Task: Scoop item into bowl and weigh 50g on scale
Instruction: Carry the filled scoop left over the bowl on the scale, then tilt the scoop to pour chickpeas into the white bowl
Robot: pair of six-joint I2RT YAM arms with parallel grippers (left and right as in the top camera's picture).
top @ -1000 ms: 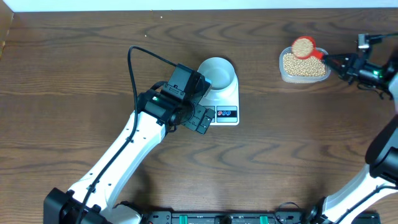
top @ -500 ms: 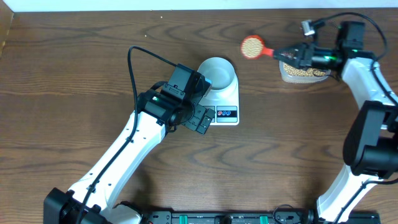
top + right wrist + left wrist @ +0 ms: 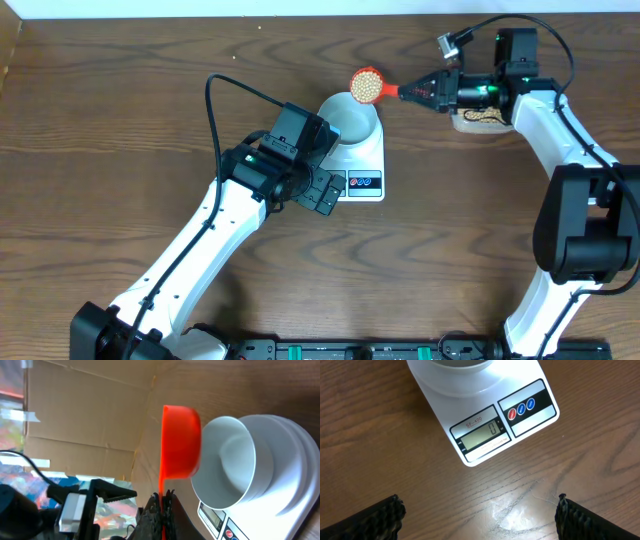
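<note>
My right gripper (image 3: pixel 425 92) is clamped tight on the handle of the red scoop (image 3: pixel 385 90). The scoop is heaped with beans (image 3: pixel 367 82) and hangs at the far-right rim of the bowl (image 3: pixel 345 118). The bowl sits on the scale (image 3: pixel 485 425), whose display reads zero. My left gripper (image 3: pixel 480 519) is spread wide well above the table near the scale's front edge.

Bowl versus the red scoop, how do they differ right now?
The bowl is pale and empty; the red scoop is heaped with beans. The bowl sits on the scale; the scoop is held in the air beside the bowl's rim by the right gripper. Both are round, open containers.
</note>
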